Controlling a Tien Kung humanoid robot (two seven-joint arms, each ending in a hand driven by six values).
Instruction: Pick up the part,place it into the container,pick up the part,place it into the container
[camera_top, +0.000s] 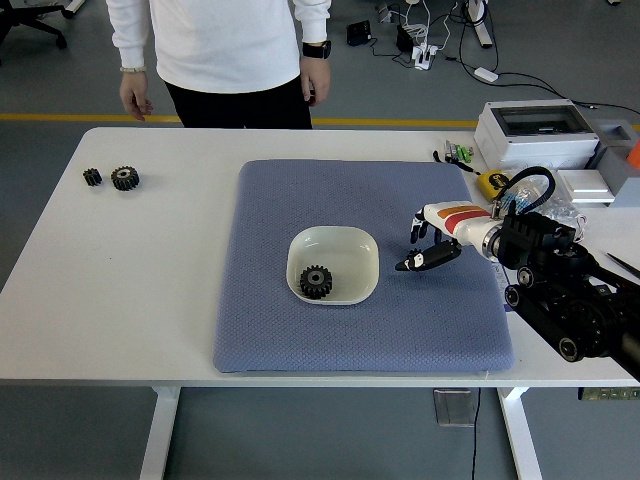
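Inventory of my workspace: white table (150, 290), carrying a blue-grey padded mat (300, 330) at its middle. On the mat, a shallow cream bowl (350, 244), the container of the task; inside it, toward the near-left, one black gear (316, 281), so I judge the first pick and place done. Second part: a small black gear, which I cannot make out, since my right hand (428, 247) covers the spot on the mat just right of the bowl. State of that hand: white-shelled palm, dark fingers (418, 262) curled downward and the thumb drawn under toward them, low over the mat; whether they already pinch the small gear or only cage it, I cannot tell. Left hand: not in view. Step in hand, by my judgement: the grasp of the second part. Next move, as I judge it: confirm the pinch, lift clear of the mat, carry a short way left over the bowl's rim, and release beside the gear already there, without knocking the bowl. Other items: two spare black gears (113, 178), one small and one larger, side by side near the far-left edge of the table, off the mat; a white box (535, 135) and a yellow tape measure (491, 183) at the far right. A person (220, 50) in a white top stands at the far side, hands hanging free, touching nothing.
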